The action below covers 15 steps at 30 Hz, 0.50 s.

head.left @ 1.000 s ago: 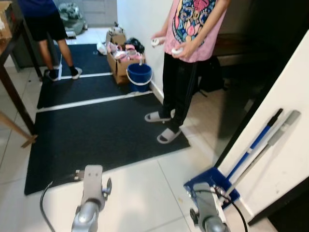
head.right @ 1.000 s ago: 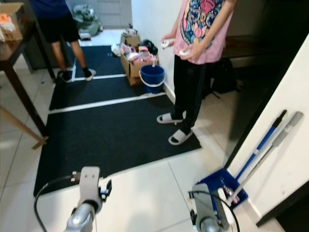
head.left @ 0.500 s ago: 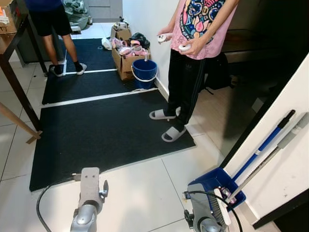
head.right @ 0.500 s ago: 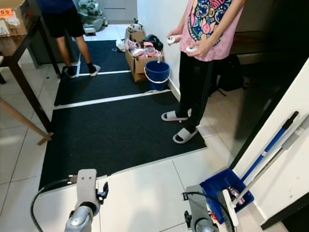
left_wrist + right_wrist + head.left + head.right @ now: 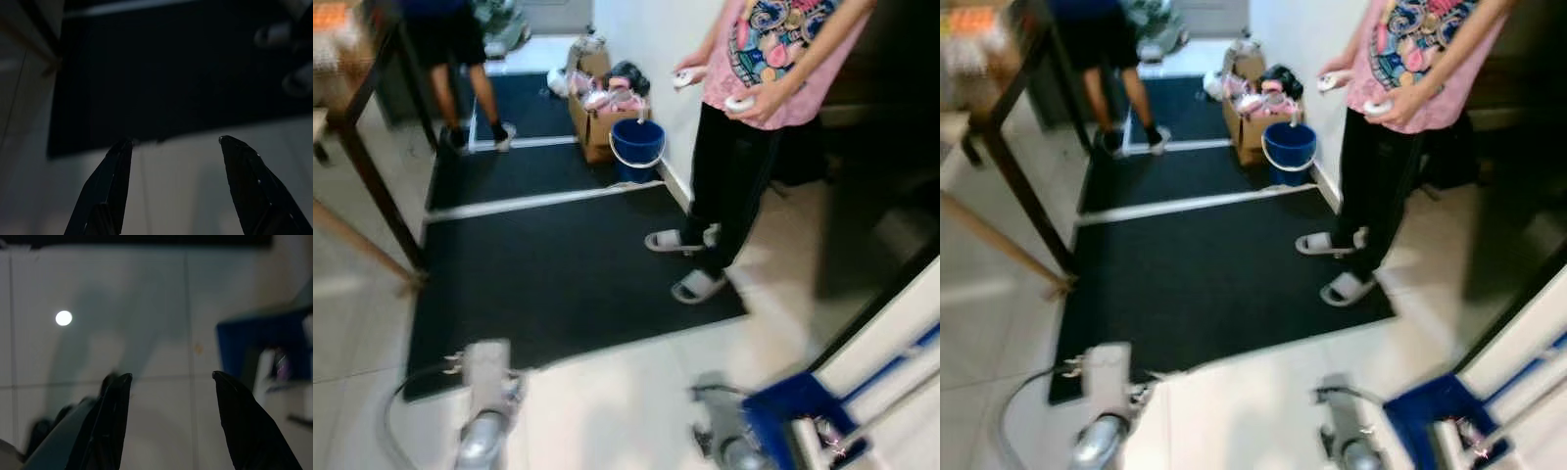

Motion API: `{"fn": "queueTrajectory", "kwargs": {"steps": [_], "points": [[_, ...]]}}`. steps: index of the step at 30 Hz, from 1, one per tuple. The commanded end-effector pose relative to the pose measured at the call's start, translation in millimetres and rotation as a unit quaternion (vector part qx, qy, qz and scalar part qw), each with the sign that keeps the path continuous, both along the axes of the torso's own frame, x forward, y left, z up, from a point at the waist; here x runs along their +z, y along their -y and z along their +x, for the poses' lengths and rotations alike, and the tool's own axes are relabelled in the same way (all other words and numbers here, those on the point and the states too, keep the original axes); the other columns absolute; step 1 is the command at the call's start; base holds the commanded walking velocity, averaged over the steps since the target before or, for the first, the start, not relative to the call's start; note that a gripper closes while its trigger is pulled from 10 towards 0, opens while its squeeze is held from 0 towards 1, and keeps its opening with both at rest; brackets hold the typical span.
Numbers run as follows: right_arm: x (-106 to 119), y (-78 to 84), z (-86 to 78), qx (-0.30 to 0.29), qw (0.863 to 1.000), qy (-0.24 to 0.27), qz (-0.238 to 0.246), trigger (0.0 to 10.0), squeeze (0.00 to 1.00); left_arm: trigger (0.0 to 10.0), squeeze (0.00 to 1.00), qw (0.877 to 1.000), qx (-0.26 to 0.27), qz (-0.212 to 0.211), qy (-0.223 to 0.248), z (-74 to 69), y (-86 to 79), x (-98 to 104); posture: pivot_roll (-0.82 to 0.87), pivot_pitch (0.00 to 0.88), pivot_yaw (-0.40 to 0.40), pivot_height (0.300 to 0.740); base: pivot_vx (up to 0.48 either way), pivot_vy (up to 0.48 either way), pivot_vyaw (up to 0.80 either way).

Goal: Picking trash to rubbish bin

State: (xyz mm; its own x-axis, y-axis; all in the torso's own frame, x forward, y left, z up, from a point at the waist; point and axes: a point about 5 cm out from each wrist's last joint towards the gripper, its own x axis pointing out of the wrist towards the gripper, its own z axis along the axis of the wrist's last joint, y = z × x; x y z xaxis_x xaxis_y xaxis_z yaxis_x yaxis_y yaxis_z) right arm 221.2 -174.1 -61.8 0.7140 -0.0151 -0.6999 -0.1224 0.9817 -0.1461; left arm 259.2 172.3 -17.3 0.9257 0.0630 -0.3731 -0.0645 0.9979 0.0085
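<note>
Left eye view, blurred: a black mat [image 5: 548, 264] covers the floor, a person [image 5: 754, 117] standing at its right edge. Blue dustpan [image 5: 793, 411] with trash lies by the wall. Left tool [image 5: 173, 147] and right tool [image 5: 168, 379] hang released, empty.

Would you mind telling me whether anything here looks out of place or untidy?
The cardboard box by the wall, beside the blue bucket, is heaped past its rim with pink and white items. Bits of litter sit in the blue dustpan at the right wall. The views are too blurred to judge more.
</note>
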Motion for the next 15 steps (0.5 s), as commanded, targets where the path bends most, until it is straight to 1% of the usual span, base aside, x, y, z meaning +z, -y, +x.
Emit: {"fn": "queueTrajectory", "kwargs": {"steps": [1,15], "points": [[-0.9,-3.5,-1.0,0.001,1.0,-0.002,0.003,10.0,0.0,10.0,0.0,1.0,0.005,0.004,-0.028,-13.5,-3.7,-11.6,0.02,0.054,-0.016,0.74,0.42,0.0,0.0],[-0.3,-5.1,0.3,0.0,1.0,0.0,0.005,10.0,0.0,10.0,0.0,1.0,0.004,0.005,-0.028,-12.0,-4.3,-10.5,0.02,0.055,-0.011,0.74,0.414,0.0,0.0]]}}
